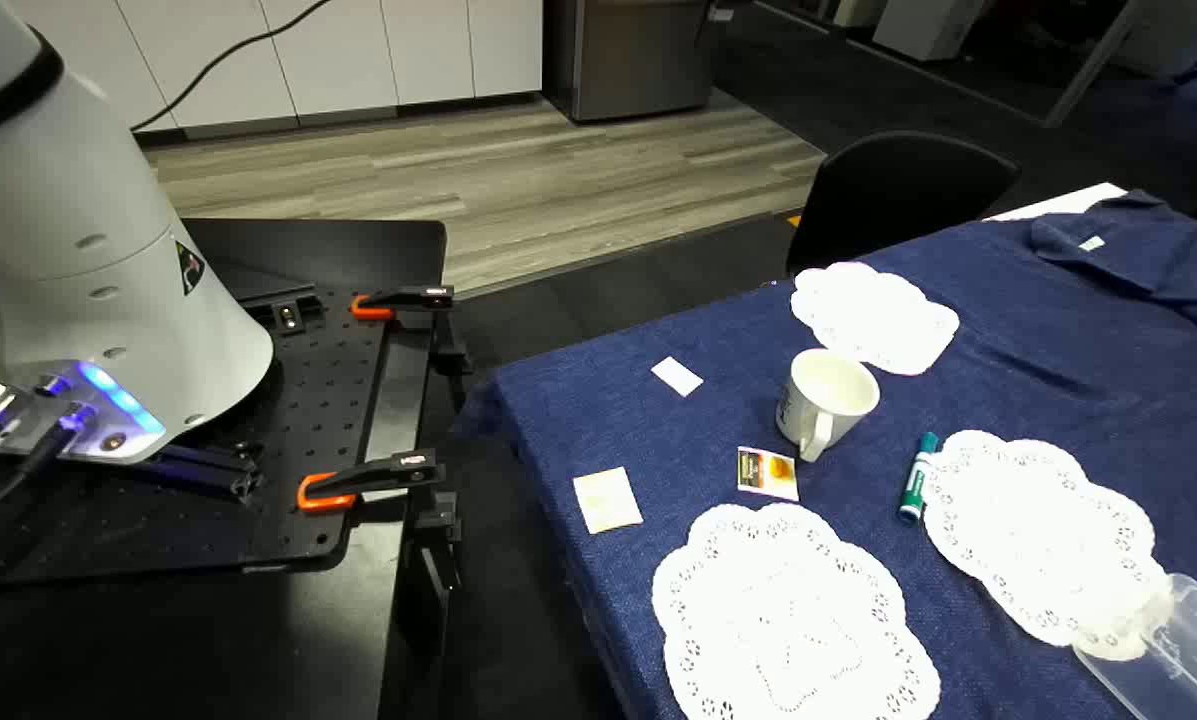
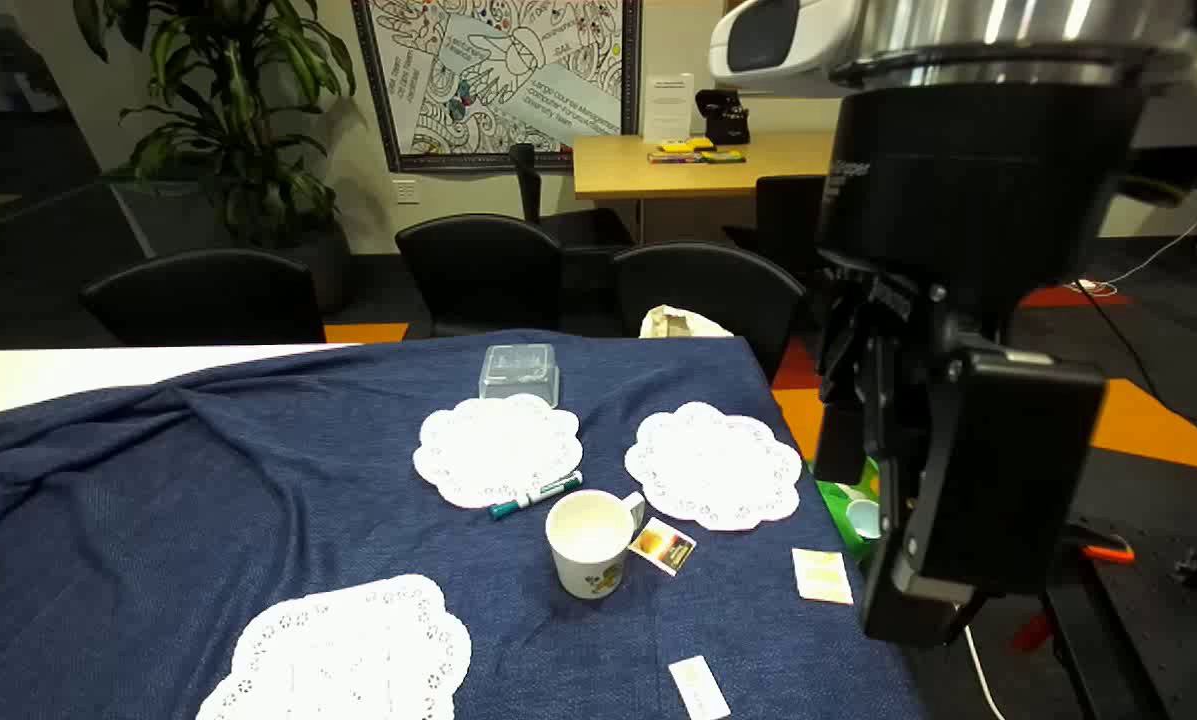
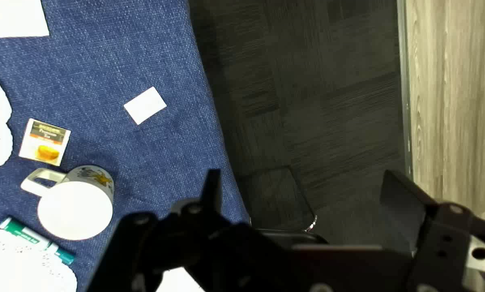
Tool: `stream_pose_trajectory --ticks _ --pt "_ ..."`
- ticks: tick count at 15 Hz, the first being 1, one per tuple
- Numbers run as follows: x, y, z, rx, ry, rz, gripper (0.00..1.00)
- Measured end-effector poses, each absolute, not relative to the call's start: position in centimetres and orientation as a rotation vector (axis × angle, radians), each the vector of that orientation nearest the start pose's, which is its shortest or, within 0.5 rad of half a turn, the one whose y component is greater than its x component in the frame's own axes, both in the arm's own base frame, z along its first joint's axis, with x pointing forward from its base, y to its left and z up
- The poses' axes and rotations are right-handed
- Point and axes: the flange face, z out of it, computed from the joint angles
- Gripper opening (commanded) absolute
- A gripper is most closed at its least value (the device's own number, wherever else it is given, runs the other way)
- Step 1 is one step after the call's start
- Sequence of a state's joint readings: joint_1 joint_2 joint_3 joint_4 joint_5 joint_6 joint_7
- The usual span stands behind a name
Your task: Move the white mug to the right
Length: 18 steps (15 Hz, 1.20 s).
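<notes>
The white mug (image 1: 826, 400) stands upright on the blue tablecloth, with its handle pointing toward a small tea packet (image 1: 766, 473). It also shows in an exterior view (image 2: 588, 540) and at the lower left of the wrist view (image 3: 75, 211). My gripper (image 2: 880, 530) hangs at the right of an exterior view, apart from the mug. In the wrist view the gripper (image 3: 302, 180) is open, its fingers wide apart with nothing between them. The fingers show over the table's edge and the dark floor. The gripper is out of view in an exterior view where the arm base shows.
Lace doilies lie around the mug, one close by (image 1: 878, 320). A green marker (image 1: 918, 478) lies beside another doily (image 1: 1038, 540). White paper squares (image 1: 677, 376) lie near the table edge. A clear plastic box (image 2: 520, 372) stands at the far side. A black chair (image 1: 898, 185) stands by the table.
</notes>
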State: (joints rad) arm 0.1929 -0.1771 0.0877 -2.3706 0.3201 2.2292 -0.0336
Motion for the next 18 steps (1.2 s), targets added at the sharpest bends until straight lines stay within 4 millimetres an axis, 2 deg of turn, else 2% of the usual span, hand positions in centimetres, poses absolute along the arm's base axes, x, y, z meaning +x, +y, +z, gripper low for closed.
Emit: stream_pose_trajectory --ticks 11,15,18 --pt "45.8 14.5 39.8 -2.894 -0.182 -0.025 1.00" --pt "47.0 14.5 39.2 -2.904 -0.205 -0.083 1.00" --pt "48.7 13.5 37.8 -2.928 -0.225 -0.079 1.00"
